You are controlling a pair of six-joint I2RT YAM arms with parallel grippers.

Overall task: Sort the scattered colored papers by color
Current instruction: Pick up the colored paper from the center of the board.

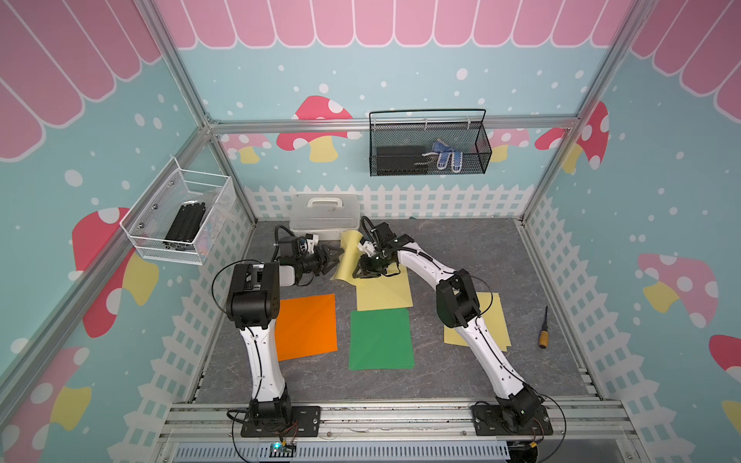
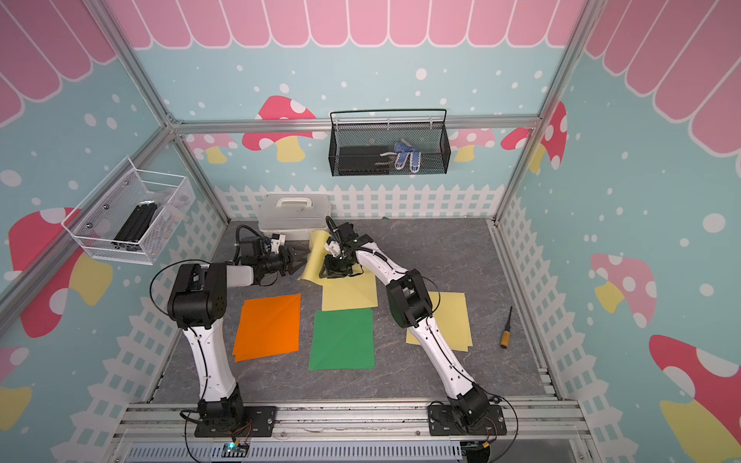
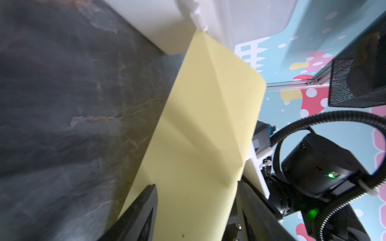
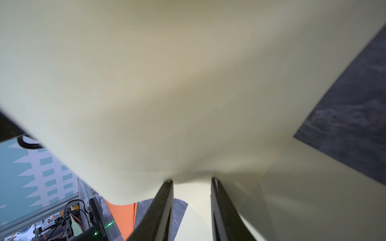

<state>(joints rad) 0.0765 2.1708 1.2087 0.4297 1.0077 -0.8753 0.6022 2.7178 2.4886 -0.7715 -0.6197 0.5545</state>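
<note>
While right fingers (image 1: 367, 269) pinch curled yellow sheet (image 1: 347, 252), left fingers (image 1: 333, 256) gape, holding nothing; black basket (image 1: 477, 152) holds blue-white item (image 1: 448, 157).

A white lidded plastic box with a handle (image 1: 324, 216) stands at the back of the grey stone-patterned worktop (image 1: 461, 248). A screwdriver with a wooden handle (image 1: 543, 330) lies near the worktop's right edge. A black wire-mesh basket (image 1: 401, 168) on the back wall holds a blue-and-white fabric item (image 1: 447, 158). A white mesh basket (image 1: 168, 252) on the left wall holds black bars (image 1: 186, 222).

Only one marking legible
White code, seemingly JC05010804, printed sideways on a black unit (image 4: 95, 226) in the right wrist view.
</note>
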